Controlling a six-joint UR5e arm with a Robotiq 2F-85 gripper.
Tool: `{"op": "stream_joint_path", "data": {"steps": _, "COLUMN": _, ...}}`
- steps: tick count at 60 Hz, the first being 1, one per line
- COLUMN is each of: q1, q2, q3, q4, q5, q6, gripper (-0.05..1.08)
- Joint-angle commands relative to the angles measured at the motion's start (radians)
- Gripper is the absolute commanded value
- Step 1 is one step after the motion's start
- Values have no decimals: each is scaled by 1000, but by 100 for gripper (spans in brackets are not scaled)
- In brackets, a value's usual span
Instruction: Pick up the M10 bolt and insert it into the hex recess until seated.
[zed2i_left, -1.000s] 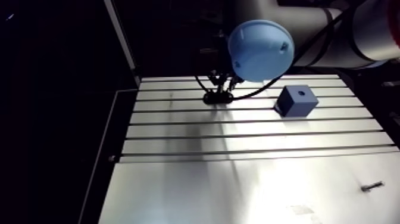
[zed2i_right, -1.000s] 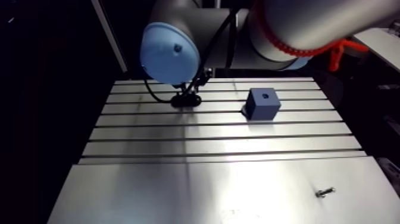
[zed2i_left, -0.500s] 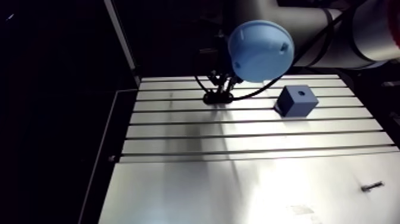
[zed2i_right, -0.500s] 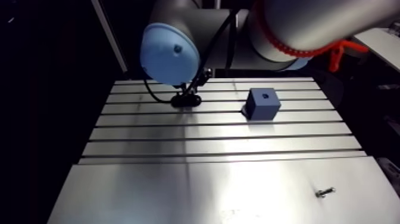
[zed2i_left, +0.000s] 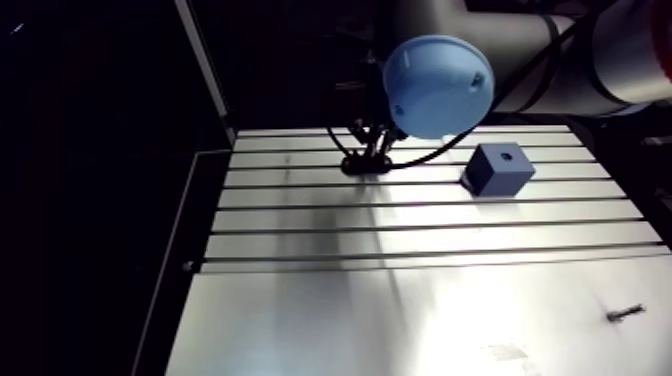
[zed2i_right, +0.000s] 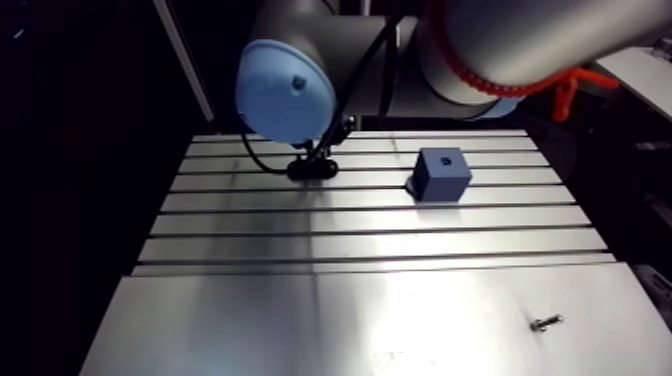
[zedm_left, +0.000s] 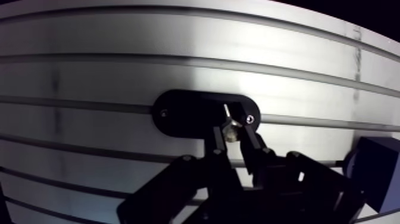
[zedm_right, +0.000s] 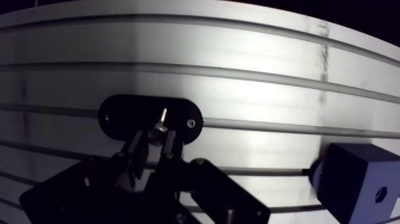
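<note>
Slotted aluminium covers the far half of the desk (zed2i_left: 330, 215), its long grooves running left to right, and a smooth metal sheet covers the near half. On the far grooves lies a flat black oval plate (zedm_left: 184, 113) with a small bright dot near each end. The arm comes down over it, and the tool (zedm_left: 232, 138) hangs right above the plate's right half.

In the wrist view the two dark fingers (zedm_left: 216, 142) are drawn close and pinch a small shiny bolt (zedm_right: 158, 131) at their tips. A thin bright sliver runs from it toward the plate. Whether the bolt touches the plate cannot be told.

To the right of the plate, well apart from it, a blue block (zed2i_left: 498, 168) sits on the grooves at a slight angle to them. It has a small dark hole in its top face, and the wrist view shows the same hole.

Far off, at the near right of the smooth sheet, a small screw-like metal piece (zed2i_left: 625, 313) lies on its side by itself.
</note>
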Motion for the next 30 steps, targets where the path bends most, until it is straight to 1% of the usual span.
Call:
{"op": "stream_joint_path", "data": {"steps": 1, "q1": -1, "q2": 0, "q3": 0, "q4": -1, "q5": 0, "q6": 0, "gripper": 71}}
{"op": "stream_joint_path", "data": {"steps": 18, "q1": -5, "q2": -3, "q3": 0, "q4": -1, "q5": 0, "q6": 0, "gripper": 72}}
{"op": "stream_joint_path", "data": {"steps": 30, "q1": -2, "q2": -30, "q3": 0, "q4": 0, "q5": 3, "q6": -15, "gripper": 77}}
